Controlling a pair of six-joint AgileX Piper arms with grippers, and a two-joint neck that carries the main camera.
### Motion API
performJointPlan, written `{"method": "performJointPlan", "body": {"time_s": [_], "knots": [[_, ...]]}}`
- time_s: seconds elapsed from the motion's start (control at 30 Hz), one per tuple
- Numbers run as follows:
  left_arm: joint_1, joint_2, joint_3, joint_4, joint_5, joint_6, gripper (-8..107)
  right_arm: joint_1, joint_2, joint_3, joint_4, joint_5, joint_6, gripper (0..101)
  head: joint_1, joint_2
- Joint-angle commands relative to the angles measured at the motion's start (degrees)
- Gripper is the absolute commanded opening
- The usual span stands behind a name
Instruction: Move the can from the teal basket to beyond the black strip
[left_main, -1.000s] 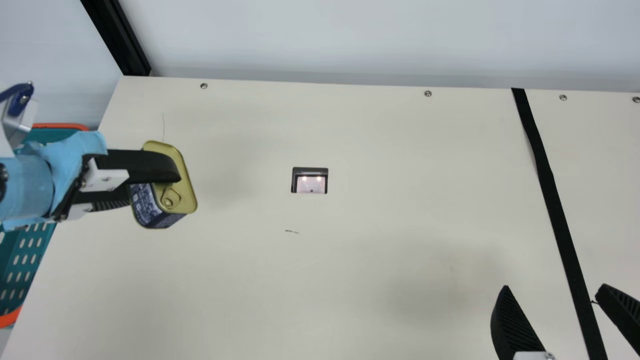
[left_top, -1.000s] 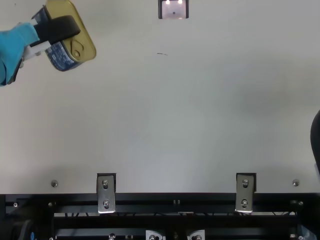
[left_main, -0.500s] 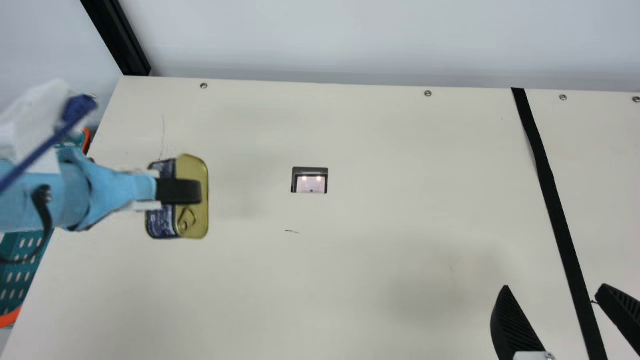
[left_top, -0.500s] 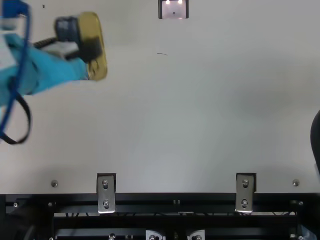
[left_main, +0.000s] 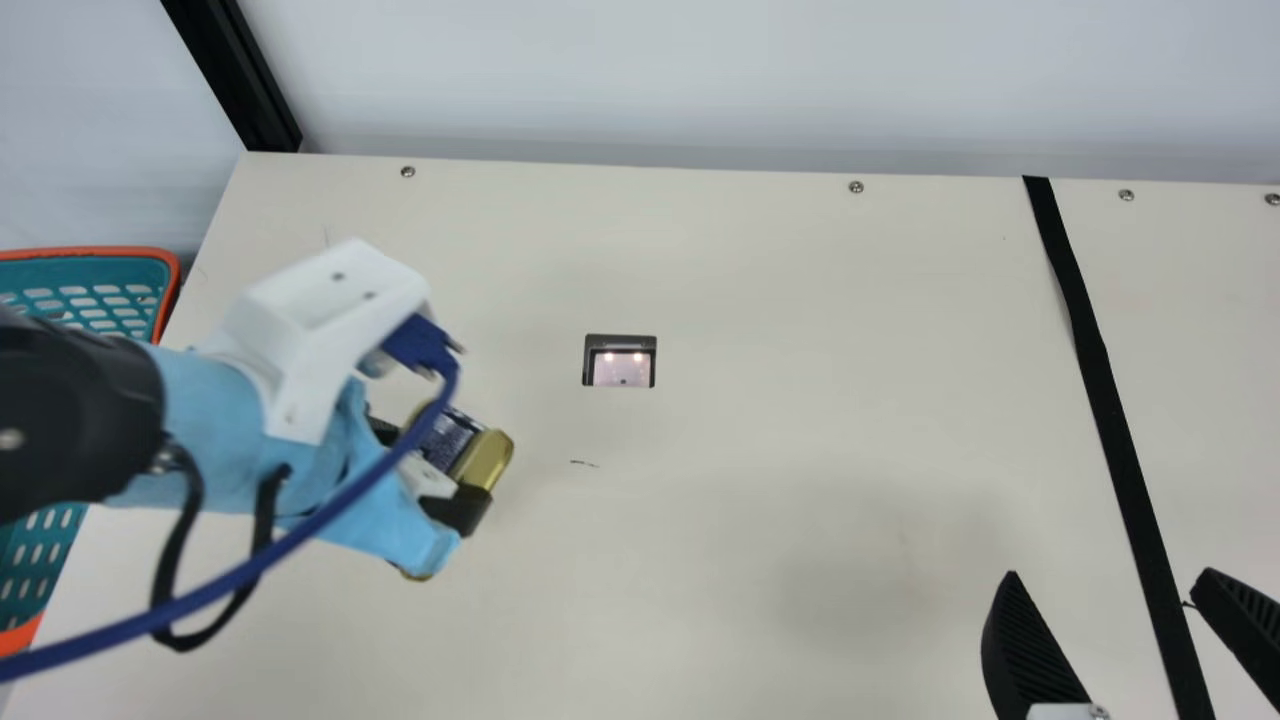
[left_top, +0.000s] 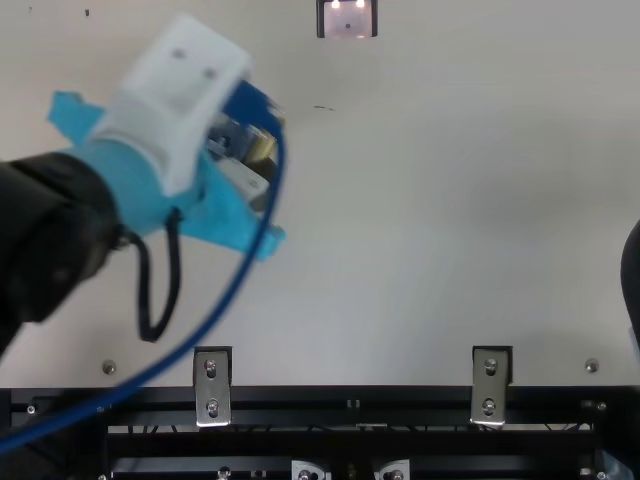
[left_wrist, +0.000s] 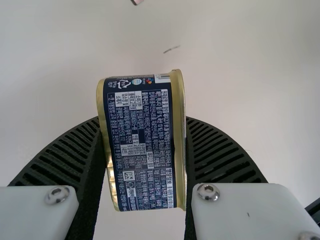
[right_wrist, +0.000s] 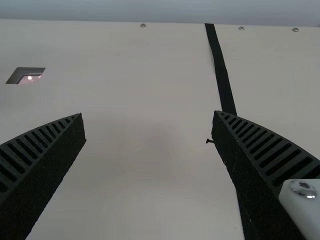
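Observation:
Over the left part of the table, my left gripper (left_main: 430, 470) is shut on the gold-rimmed can (left_main: 482, 460), partly covered by the blue cable and the wrist. In the left wrist view the can (left_wrist: 141, 145), with its dark blue label facing the camera, is clamped between the two fingers of the left gripper (left_wrist: 142, 130). My right gripper (left_main: 1105, 575) stands open at the lower right, one finger on each side of the black strip (left_main: 1110, 410); in the right wrist view, nothing is between the fingers of the right gripper (right_wrist: 147, 117). The teal basket (left_main: 165, 262) is at the far left, partly behind the left arm.
A small dark-framed square (left_main: 620, 361) is set in the middle of the table (left_main: 800, 330). A black post (left_main: 232, 75) stands at the back left corner. Metal brackets (left_top: 212, 385) and a black rail run along the near edge.
My left gripper has carried the can rightward and nearer to the table's front, turning it on the way. More of the left arm has come into view; the right gripper has kept still.

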Motion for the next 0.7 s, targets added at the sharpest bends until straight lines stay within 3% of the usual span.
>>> {"method": "performJointPlan", "body": {"time_s": [0.0, 0.4, 0.67], "knots": [[-3.4, 1.3, -0.9, 1.8, 0.7, 0.1, 10, 0.0, 0.0, 0.0, 0.0, 0.0, 0.0, 101, -0.2, -0.1], [-12.3, 8.7, -1.1, 11.4, -4.5, 0.4, 10, 0.0, 0.0, 0.0, 0.0, 0.0, 0.0, 101, -0.2, -0.1], [-14.4, 11.4, -0.7, 11.7, -8.8, 5.9, 10, 0.0, 0.0, 0.0, 0.0, 0.0, 0.0, 101, -0.2, -0.1]]}}
